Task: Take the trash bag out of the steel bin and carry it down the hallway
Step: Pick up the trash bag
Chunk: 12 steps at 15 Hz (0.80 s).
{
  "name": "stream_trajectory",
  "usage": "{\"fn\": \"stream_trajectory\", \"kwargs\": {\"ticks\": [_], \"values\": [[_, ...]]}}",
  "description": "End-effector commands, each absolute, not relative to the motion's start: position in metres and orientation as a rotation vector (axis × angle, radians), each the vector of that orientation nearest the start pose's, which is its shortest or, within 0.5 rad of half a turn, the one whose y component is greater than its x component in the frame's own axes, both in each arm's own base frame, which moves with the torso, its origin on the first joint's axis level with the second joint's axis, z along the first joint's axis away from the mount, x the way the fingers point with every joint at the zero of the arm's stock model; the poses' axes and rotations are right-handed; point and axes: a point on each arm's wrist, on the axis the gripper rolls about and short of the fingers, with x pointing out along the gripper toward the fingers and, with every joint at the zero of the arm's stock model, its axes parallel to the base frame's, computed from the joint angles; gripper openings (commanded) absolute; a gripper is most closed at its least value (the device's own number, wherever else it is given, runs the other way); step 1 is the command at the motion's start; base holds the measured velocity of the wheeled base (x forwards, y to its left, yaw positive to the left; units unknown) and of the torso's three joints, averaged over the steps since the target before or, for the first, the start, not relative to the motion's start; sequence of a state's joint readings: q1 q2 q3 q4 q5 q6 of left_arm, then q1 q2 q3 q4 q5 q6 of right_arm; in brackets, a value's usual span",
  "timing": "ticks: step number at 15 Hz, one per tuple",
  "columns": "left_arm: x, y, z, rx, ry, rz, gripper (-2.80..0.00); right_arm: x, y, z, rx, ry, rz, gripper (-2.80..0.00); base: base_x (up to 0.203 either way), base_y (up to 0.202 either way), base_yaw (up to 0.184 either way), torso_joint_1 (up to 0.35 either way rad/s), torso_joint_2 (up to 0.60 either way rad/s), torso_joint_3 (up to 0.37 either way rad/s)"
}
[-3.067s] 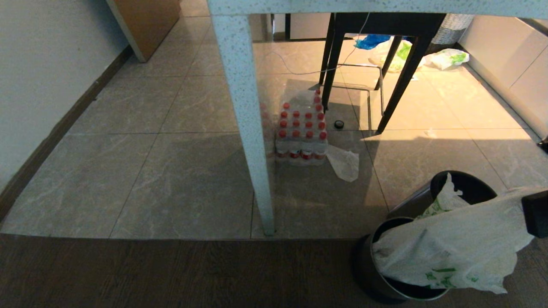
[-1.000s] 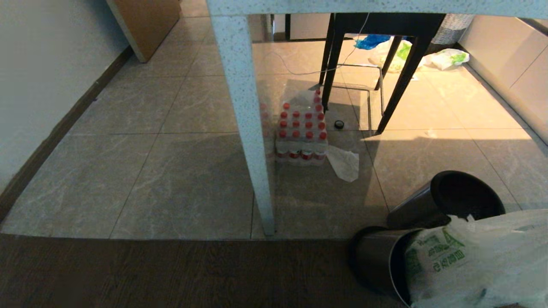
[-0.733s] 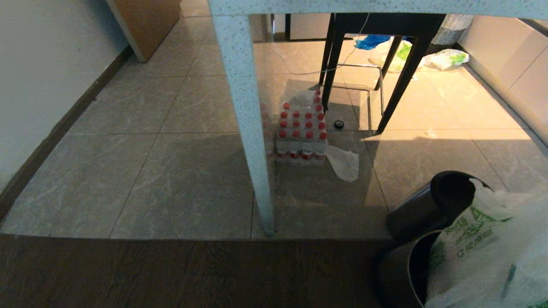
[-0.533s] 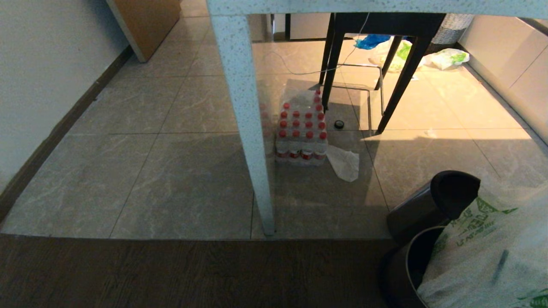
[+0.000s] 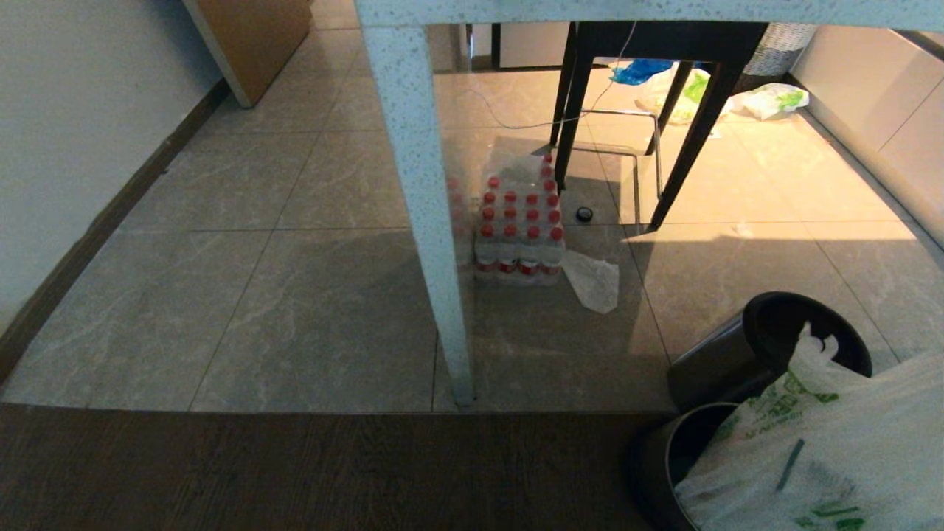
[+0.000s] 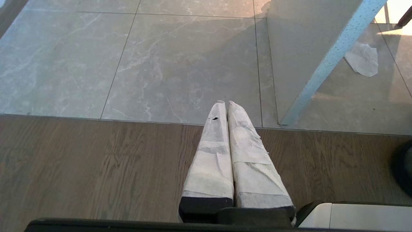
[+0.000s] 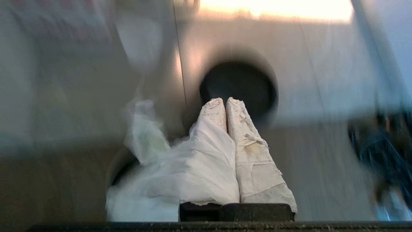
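Note:
The trash bag, white translucent plastic with green print, hangs out of the near steel bin at the bottom right of the head view. That bin leans, and only its dark rim and side show. One loop handle of the bag pokes up in front of a second steel bin. In the right wrist view my right gripper is shut with the bag pinched between its fingers, and the second bin's dark mouth lies beyond. My left gripper is parked, shut and empty, over the wooden floor.
A speckled table leg stands mid-floor beside a shrink-wrapped pack of red-capped bottles and a flat clear plastic scrap. Dark chair legs and other bags lie farther back. A wall runs along the left.
The bag has swung up and back down at the right, and its handle now stands before the second bin. The near bin slid right, then back. The left arm has not moved.

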State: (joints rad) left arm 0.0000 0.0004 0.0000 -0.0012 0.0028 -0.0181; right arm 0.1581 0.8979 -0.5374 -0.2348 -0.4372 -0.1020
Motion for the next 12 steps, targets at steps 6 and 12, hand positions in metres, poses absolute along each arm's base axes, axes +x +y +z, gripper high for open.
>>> {"fn": "stream_trajectory", "kwargs": {"ticks": [6, 12], "values": [[-0.023, 0.0, 0.076, -0.018, -0.003, 0.003, -2.8, 0.092, 0.005, 0.206, -0.16, 0.197, -0.287, -2.8, 0.0, 0.0, 0.0, 0.0, 0.0, 0.0], [-0.023, 0.0, 0.076, -0.018, -0.003, 0.003, -2.8, 0.079, 0.002, 0.182, -0.168, 0.217, -0.297, -2.8, 0.0, 0.0, 0.0, 0.0, 0.0, 0.0]]}}
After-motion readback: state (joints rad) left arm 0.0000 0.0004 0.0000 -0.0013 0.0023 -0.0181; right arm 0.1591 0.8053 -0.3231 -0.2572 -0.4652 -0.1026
